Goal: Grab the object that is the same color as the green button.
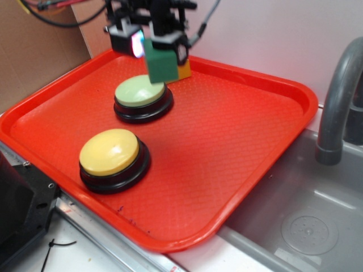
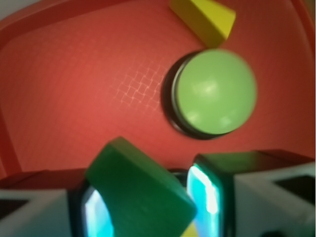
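The object, a dark green block (image 1: 159,62), hangs in the air over the far part of the red tray (image 1: 238,141), with my gripper (image 1: 157,48) shut on it. The wrist view shows the block (image 2: 140,190) tilted between the two glowing pads (image 2: 205,195), its notch hidden. The pale green button (image 1: 140,93) on its black base stands just below and in front of the block. From the wrist the green button (image 2: 215,91) lies ahead and to the right.
A yellow-domed button (image 1: 109,152) stands nearer the tray's front left. A yellow wedge (image 2: 205,19) lies past the green button, partly hidden behind the block in the exterior view. A grey sink (image 1: 306,226) and faucet (image 1: 337,96) lie right of the tray.
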Controlling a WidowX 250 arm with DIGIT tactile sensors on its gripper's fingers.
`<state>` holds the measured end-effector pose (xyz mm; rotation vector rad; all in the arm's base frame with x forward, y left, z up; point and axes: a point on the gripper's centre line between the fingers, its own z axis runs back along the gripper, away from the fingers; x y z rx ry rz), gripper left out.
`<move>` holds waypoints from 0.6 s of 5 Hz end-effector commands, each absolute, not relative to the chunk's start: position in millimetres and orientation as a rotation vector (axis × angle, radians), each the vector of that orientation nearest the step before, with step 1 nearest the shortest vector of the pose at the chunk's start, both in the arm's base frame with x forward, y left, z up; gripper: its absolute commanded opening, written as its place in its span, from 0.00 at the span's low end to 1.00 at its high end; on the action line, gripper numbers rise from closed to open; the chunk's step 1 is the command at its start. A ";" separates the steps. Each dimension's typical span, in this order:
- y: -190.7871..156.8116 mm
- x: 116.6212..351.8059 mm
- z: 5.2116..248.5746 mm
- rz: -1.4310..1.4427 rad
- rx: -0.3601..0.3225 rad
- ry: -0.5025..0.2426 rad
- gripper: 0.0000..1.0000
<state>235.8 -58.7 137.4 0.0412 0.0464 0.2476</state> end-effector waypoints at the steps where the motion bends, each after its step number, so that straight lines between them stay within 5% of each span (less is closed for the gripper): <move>1: -48.1 228.9 212.6 0.040 0.024 -0.124 0.00; 2: -42.1 227.9 213.5 0.055 -0.037 -0.131 0.00; 3: -24.9 226.4 208.1 0.133 -0.021 -0.071 0.00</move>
